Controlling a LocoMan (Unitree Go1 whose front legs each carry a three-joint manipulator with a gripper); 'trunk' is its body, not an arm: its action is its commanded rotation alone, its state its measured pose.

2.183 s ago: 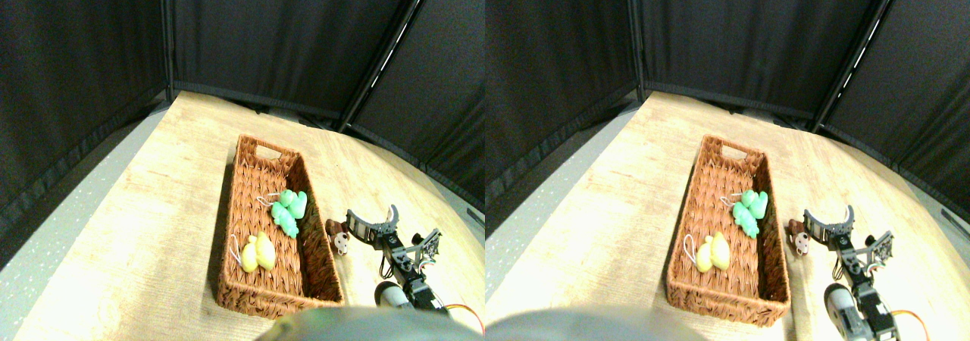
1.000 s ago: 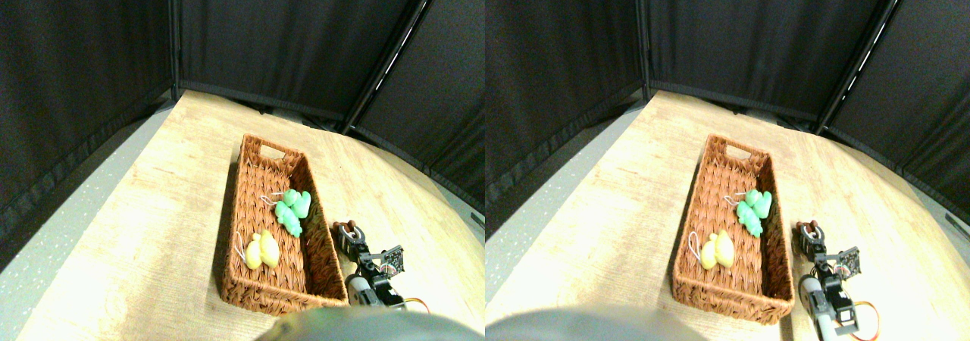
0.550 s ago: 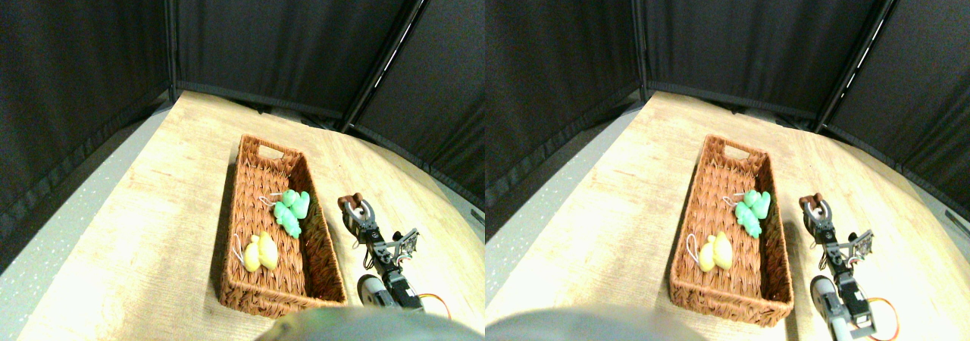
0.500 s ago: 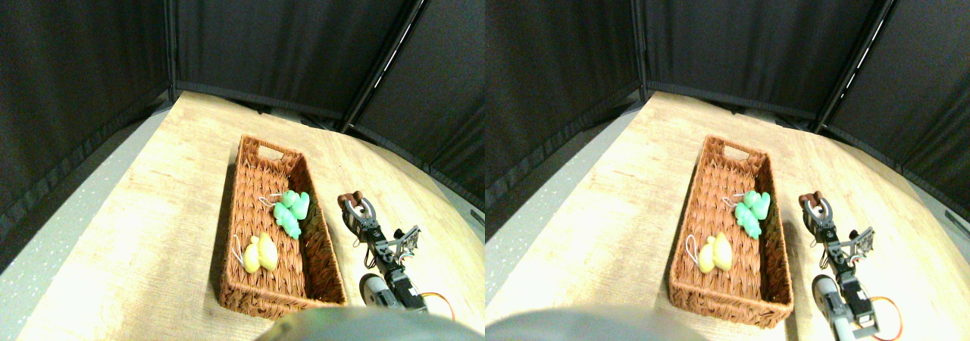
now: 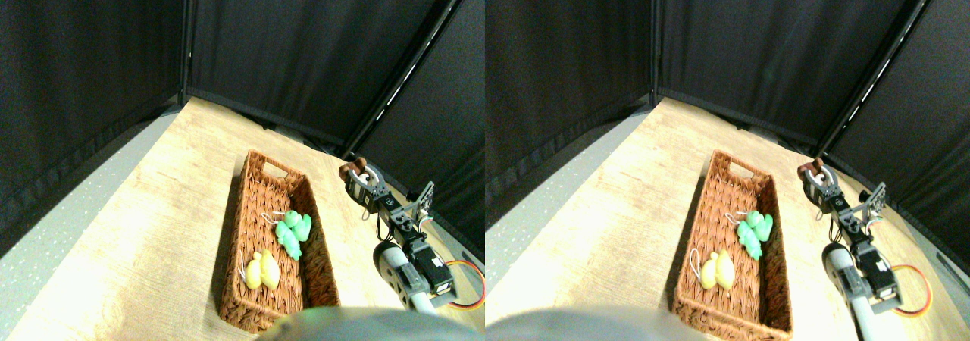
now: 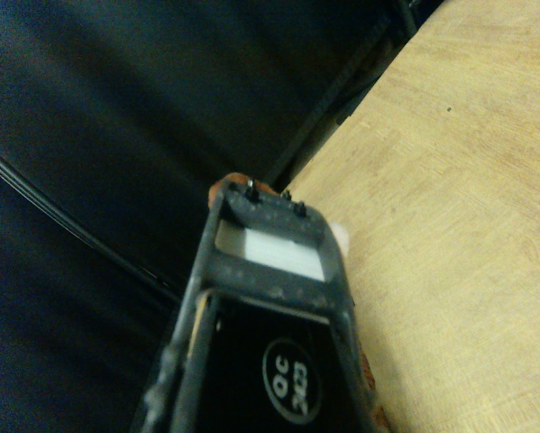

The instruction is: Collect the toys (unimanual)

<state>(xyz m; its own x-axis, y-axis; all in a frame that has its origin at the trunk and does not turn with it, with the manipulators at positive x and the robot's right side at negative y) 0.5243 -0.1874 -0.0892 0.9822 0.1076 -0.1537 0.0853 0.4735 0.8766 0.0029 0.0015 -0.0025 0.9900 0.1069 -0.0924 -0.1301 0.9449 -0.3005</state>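
We have the gripper (image 5: 359, 176) clenched on the brown toy (image 5: 353, 167), raised clear of the bench (image 5: 151, 204) at the basket's (image 5: 236, 280) three o'clock, ready to carry it across for dropping in.

The brown toy (image 5: 354, 167) is small and soft, with a pale face. It is up in the air, off the table, pinched at the tip of the right gripper (image 5: 359, 176), to the right of the basket (image 5: 254, 204). In the wrist view only a bit of its brown edge (image 6: 223, 186) peeks out past the jaw.

The green toy (image 5: 292, 230) lies inside the basket, near the middle by the right wall. Its white cord (image 5: 267, 218) sticks out to the left.

The yellow toy (image 5: 260, 271) lies inside the basket too, nearer the front, with its white cord (image 5: 242, 261) at its left.
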